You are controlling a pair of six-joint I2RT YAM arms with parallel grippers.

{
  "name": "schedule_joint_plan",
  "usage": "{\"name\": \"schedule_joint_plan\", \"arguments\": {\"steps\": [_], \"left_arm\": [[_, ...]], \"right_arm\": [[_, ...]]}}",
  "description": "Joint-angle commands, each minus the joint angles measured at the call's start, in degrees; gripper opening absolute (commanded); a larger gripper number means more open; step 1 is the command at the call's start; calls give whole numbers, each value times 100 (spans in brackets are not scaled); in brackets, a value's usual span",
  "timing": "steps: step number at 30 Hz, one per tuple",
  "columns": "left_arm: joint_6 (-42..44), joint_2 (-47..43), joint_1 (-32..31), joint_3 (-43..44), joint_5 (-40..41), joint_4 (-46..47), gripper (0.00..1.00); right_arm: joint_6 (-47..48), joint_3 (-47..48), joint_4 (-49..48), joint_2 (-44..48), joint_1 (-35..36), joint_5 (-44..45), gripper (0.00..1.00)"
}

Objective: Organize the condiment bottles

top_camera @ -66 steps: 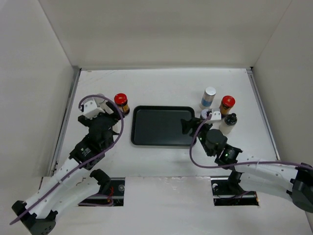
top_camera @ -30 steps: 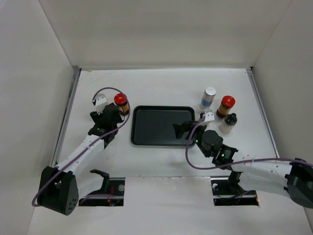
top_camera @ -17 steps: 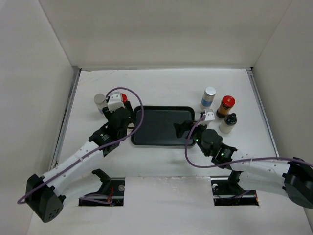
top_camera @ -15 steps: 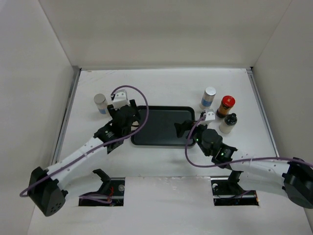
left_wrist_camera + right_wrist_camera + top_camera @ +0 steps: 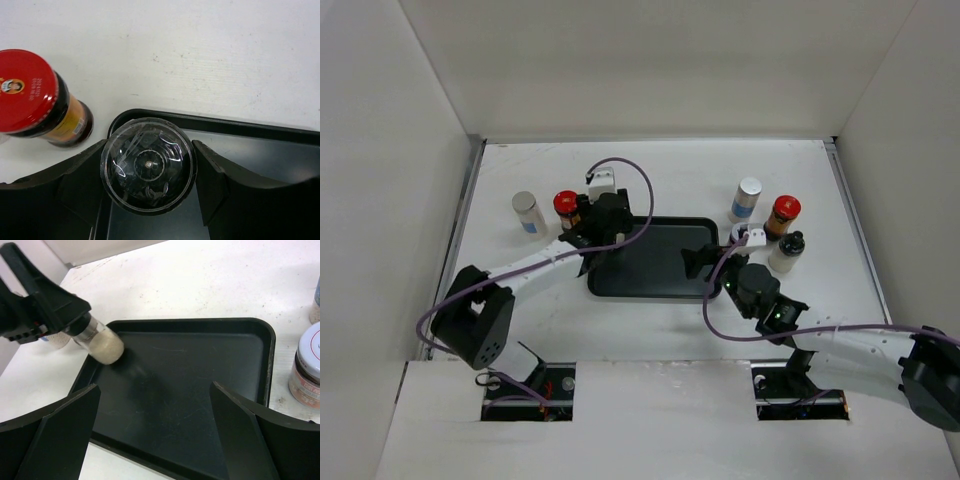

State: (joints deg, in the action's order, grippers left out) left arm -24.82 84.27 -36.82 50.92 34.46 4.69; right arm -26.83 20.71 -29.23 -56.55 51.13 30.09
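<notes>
From above, the left gripper [image 5: 603,222] and its wrist cover most of what it holds, so only the wrist views show the clear shaker [image 5: 147,172] well. The left wrist camera sees it end-on, as a round transparent cap with a dark mechanism inside. The body is hidden behind that cap. A finger presses each side of it, so the left gripper is clamped on the shaker.

In the right wrist view the shaker's long axis is tilted. The cap end sits up in the fingers, and the base, with its pale contents, points down at the back left corner of the black tray [image 5: 200,370]. Whether the base touches the tray floor is hard to make out.

The right gripper [image 5: 154,389] has its fingers spread wide with nothing between them, over the tray's right side. A silver-lidded jar [image 5: 309,365] just beside the tray is cut off by the frame edge there, and from above the right wrist half hides it.

On the table [image 5: 650,175], a red-lidded jar [image 5: 565,206] stands upright just beside the left gripper, with a white silver-capped cylinder [image 5: 527,212] farther left. Right of the tray stand a second white cylinder [image 5: 746,198], a second red-lidded jar [image 5: 783,215] and a black-capped bottle [image 5: 787,250].
</notes>
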Motion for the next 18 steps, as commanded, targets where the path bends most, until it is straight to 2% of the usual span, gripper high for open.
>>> {"name": "schedule_joint_plan", "arguments": {"steps": [1, 7, 9, 11, 13, 16, 18], "left_arm": [[82, 150, 56, 419, -176, 823, 40], [91, 546, 127, 454, -255, 832, 48], [91, 556, 127, 437, -238, 841, 58], [91, 416, 83, 375, -203, 841, 75], [91, 170, 48, 314, -168, 858, 87], [126, -357, 21, 191, -97, 858, 93], [126, -761, 74, 103, -1, 806, 94]], "right_arm": [[-50, -6, -469, 22, -20, -64, 97], [-59, -23, -495, -14, -38, -64, 98], [-68, -58, -557, 4, -64, -64, 98], [-68, -58, -540, 13, -64, -73, 98], [-68, -49, -566, -13, -73, -73, 99], [-68, -32, -557, -92, -82, -73, 99], [-68, -23, -566, -93, -64, -73, 100]]}}
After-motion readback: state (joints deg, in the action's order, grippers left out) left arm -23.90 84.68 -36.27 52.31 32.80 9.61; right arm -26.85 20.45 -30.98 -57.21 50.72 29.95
